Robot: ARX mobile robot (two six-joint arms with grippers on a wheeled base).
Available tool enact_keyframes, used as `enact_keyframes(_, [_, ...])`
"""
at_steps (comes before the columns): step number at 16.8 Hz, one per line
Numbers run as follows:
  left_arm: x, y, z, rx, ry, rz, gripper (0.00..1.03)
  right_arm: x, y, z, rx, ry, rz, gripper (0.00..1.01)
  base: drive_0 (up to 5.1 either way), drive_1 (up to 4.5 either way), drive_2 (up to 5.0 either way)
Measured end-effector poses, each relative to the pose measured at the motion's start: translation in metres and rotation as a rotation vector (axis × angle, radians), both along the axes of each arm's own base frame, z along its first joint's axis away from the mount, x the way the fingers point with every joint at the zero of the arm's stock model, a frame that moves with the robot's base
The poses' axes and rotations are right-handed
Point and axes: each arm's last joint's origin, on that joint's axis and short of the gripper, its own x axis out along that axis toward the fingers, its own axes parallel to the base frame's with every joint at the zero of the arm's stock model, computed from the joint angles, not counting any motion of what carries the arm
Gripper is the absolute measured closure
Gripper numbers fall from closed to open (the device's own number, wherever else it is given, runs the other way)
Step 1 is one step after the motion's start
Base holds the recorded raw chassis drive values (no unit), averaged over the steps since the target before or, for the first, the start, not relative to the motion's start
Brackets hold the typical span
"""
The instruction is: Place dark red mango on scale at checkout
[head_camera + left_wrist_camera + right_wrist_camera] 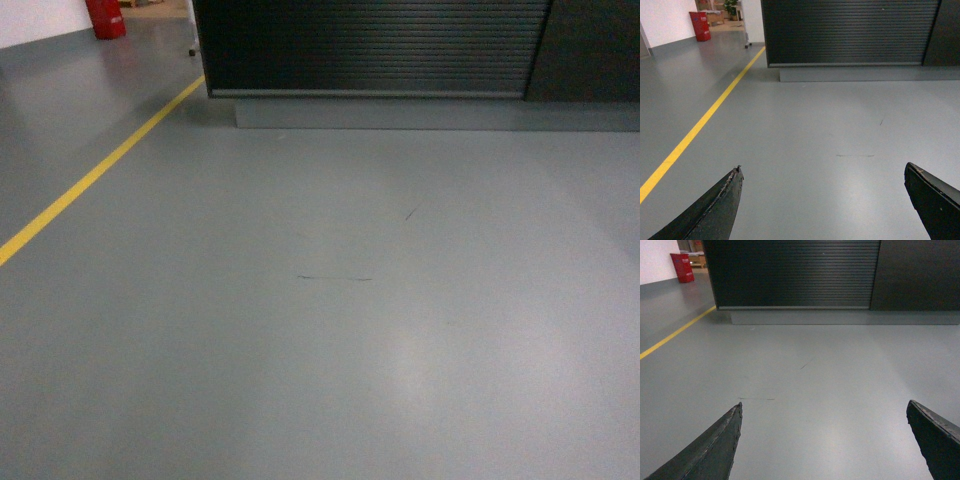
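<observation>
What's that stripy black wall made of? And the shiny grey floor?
The checkout front looks like dark ribbed metal or plastic: even horizontal slats, matte. I can't tell which. The floor looks like smooth painted or coated concrete: soft light reflections, thin scuff marks.

Grey floor (330, 330) carries a yellow line (95, 175) and the ribbed black checkout (375, 45)

Grey floor (330, 330) ahead of me, faint scuff marks (335, 278) on it. Yellow line (95, 175) runs diagonally left. Red bin (105, 17) far left.
</observation>
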Motion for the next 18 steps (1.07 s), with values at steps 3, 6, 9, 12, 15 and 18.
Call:
enact_keyframes(3, [0.0, 0.0, 0.0, 0.0, 0.0, 0.0, 0.05, 0.0, 0.0, 0.0, 0.0, 0.0, 0.0, 0.03, 0.0, 0.0, 0.0])
enact_keyframes(6, [0.0, 0.0, 0.0, 0.0, 0.0, 0.0, 0.05, 0.0, 0.0, 0.0, 0.0, 0.0, 0.0, 0.03, 0.0, 0.0, 0.0])
enact_keyframes(9, [0.0, 0.0, 0.0, 0.0, 0.0, 0.0, 0.05, 0.0, 0.0, 0.0, 0.0, 0.0, 0.0, 0.03, 0.0, 0.0, 0.0])
enact_keyframes(12, [0.0, 0.0, 0.0, 0.0, 0.0, 0.0, 0.05, 0.0, 0.0, 0.0, 0.0, 0.0, 0.0, 0.03, 0.0, 0.0, 0.0])
enact_keyframes(15, [0.0, 0.0, 0.0, 0.0, 0.0, 0.0, 0.05, 0.0, 0.0, 0.0, 0.0, 0.0, 0.0, 0.03, 0.0, 0.0, 0.0])
enact_keyframes(18, [0.0, 0.0, 0.0, 0.0, 0.0, 0.0, 0.05, 0.0, 0.0, 0.0, 0.0, 0.0, 0.0, 0.03, 0.0, 0.0, 0.0])
